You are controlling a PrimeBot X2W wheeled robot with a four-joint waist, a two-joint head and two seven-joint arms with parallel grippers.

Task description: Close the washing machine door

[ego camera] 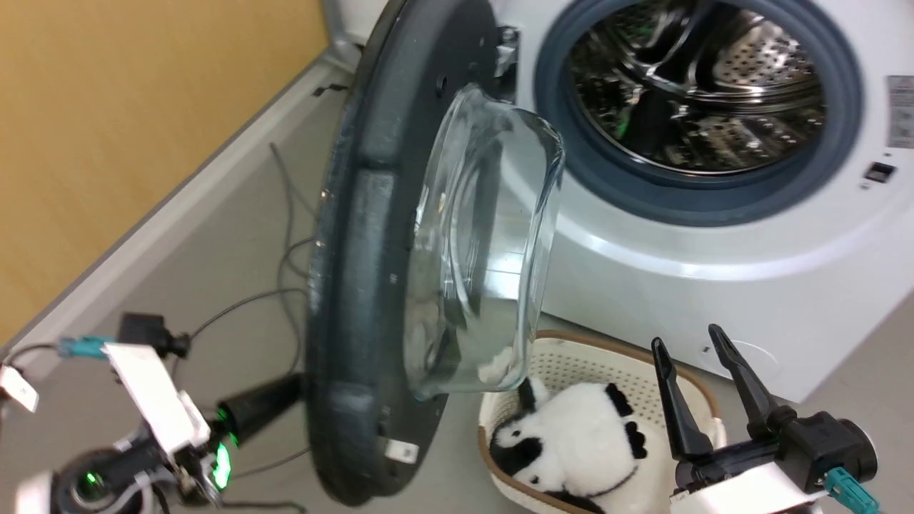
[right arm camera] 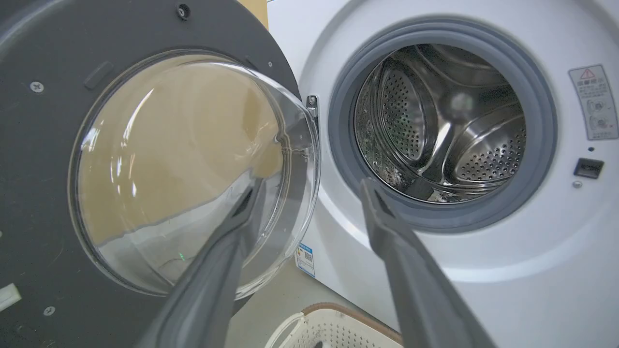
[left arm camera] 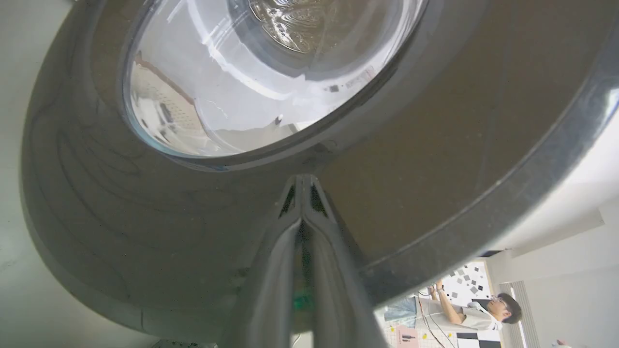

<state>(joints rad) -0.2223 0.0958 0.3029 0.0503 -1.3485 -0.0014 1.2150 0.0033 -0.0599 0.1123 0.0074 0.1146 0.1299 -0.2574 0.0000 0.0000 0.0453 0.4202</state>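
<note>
The washing machine door (ego camera: 357, 250) stands wide open, edge-on to the head view, its clear glass bowl (ego camera: 485, 235) bulging toward the white washing machine (ego camera: 714, 285). The steel drum (ego camera: 700, 78) lies exposed inside the grey gasket. My left gripper (left arm camera: 302, 180) is shut with nothing in it, its tips on the door's glossy outer face (left arm camera: 145, 217) below the glass. In the head view its dark fingers (ego camera: 260, 407) run in behind the door's lower edge. My right gripper (ego camera: 685, 339) is open at the lower right, apart from the door, facing its inner side (right arm camera: 38, 169) and the drum (right arm camera: 445, 121).
A cream perforated basket (ego camera: 614, 357) holding a panda plush (ego camera: 571, 442) sits on the floor under the door's swing, close to the machine's front. Cables (ego camera: 285, 235) trail along the floor by the yellow wall (ego camera: 107, 107). A person (left arm camera: 464, 309) shows far off past the door's rim.
</note>
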